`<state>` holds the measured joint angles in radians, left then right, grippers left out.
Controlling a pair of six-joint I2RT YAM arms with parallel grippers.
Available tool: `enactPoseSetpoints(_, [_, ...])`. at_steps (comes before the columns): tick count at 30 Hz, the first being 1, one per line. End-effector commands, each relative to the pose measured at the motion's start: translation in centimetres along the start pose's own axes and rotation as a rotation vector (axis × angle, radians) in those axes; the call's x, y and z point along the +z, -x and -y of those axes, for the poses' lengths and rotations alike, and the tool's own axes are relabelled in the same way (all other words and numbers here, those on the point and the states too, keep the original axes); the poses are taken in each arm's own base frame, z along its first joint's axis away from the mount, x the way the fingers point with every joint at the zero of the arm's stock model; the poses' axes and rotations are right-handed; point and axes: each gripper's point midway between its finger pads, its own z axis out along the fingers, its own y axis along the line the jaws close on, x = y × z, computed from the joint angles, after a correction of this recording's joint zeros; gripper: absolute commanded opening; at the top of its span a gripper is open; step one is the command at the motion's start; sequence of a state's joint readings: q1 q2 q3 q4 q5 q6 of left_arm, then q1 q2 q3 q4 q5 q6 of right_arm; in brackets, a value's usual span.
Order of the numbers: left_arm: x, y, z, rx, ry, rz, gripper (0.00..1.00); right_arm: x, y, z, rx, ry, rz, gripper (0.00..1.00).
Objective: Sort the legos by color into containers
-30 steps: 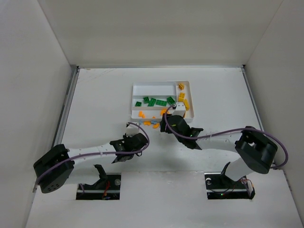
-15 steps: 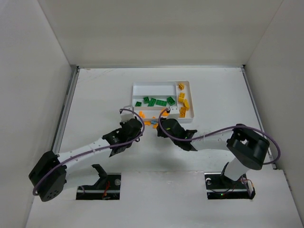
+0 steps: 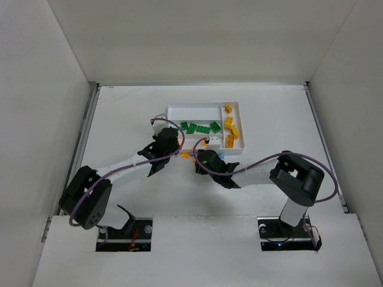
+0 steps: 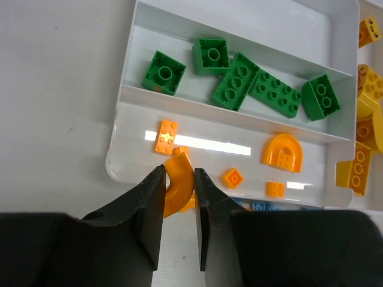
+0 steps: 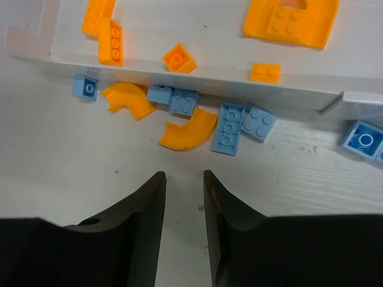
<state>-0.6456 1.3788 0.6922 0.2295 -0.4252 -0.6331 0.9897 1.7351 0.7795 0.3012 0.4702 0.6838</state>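
Orange arch (image 4: 177, 192) pinched in the nearly closed left gripper (image 4: 179, 175), hanging at the near rim of the tray (image 4: 119, 164) by the slot that holds the orange legos (image 4: 282, 152), presumably to drop among its own colour, green bricks (image 4: 239, 81) one slot farther. Right gripper (image 5: 182, 176) narrowly parted and empty above the table (image 5: 287, 179), aimed toward a loose orange curve (image 5: 188, 131) and light blue bricks (image 5: 230, 128) lying against the tray's outer wall, likely lining up a pick.

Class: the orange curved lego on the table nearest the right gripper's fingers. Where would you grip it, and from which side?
Probably from above, pinching the orange curved lego across its narrow band mid-arc: it lies flat, light blue bricks crowd one end.
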Motion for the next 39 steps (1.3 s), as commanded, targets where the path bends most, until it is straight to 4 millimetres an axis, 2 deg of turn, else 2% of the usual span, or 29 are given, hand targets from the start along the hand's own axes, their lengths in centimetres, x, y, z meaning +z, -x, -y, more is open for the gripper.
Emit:
enactPoseSetpoints(1, [1.2,2.7,1.9,-0.03,-0.052,0.064,0.17,0.6,2.0,-2.0,0.075,0.032,0.055,0.38])
enactPoseSetpoints(5, [2.5,2.9,1.7,-0.029,-0.033,0.063,0.17,1.1,1.9,-1.7,0.096,0.017,0.053,0.43])
enactPoseSetpoints(10, [3.8,3.2,1.9,-0.02,-0.017,0.071,0.2,1.4,2.3,-1.3,0.105,-0.008,0.068,0.44])
enactPoseSetpoints(15, [4.5,3.3,1.9,-0.01,0.001,0.08,0.24,2.0,2.4,-0.7,0.105,-0.043,0.07,0.45])
enactPoseSetpoints(22, [4.9,2.6,1.1,-0.002,0.033,0.073,0.32,2.5,2.7,-0.3,0.085,-0.068,0.074,0.55])
enactPoseSetpoints(24, [4.5,2.7,1.0,-0.01,0.031,0.076,0.36,2.7,2.7,-0.3,0.069,-0.075,0.071,0.56])
enactPoseSetpoints(27, [3.2,2.7,1.1,-0.013,0.012,0.085,0.37,2.9,2.5,-0.2,0.049,-0.088,0.063,0.57])
enactPoseSetpoints(33, [0.0,1.0,0.5,-0.011,-0.034,0.074,0.37,3.5,1.7,0.7,-0.008,-0.136,0.049,0.61])
enactPoseSetpoints(39, [-3.1,-0.6,-0.2,-0.038,-0.078,0.062,0.37,3.8,1.3,1.6,-0.106,-0.22,0.044,0.52])
